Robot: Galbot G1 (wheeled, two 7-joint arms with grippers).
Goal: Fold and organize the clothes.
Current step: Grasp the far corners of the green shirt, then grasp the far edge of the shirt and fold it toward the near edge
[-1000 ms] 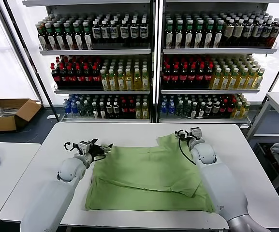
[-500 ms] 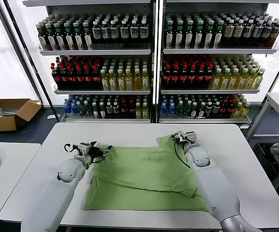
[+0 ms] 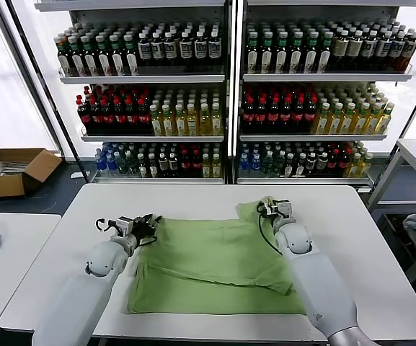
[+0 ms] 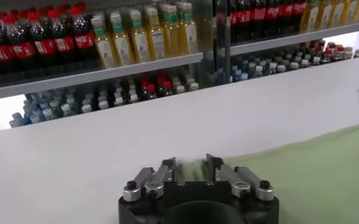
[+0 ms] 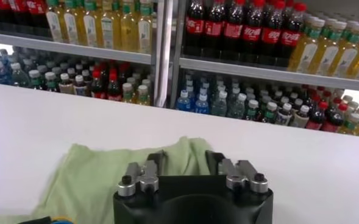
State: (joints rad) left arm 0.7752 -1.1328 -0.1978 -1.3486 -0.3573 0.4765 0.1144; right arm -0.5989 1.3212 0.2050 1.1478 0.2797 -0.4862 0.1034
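— What does the head view give?

— A light green shirt (image 3: 211, 263) spread flat on the white counter (image 3: 352, 238), before shelves of bottles (image 3: 222, 101). The left pincer (image 3: 144, 228) sits at its far left corner, the right pincer (image 3: 265, 209) at its far right corner.

— Left wrist view?

— The left pincer (image 4: 190, 169) is closing on the green cloth's edge (image 4: 301, 176).

— Right wrist view?

— The right pincer (image 5: 185, 159) stands over the cloth's raised corner (image 5: 106, 176); its jaws are about half open, still closing on the fabric, though the contact is hard to make out.
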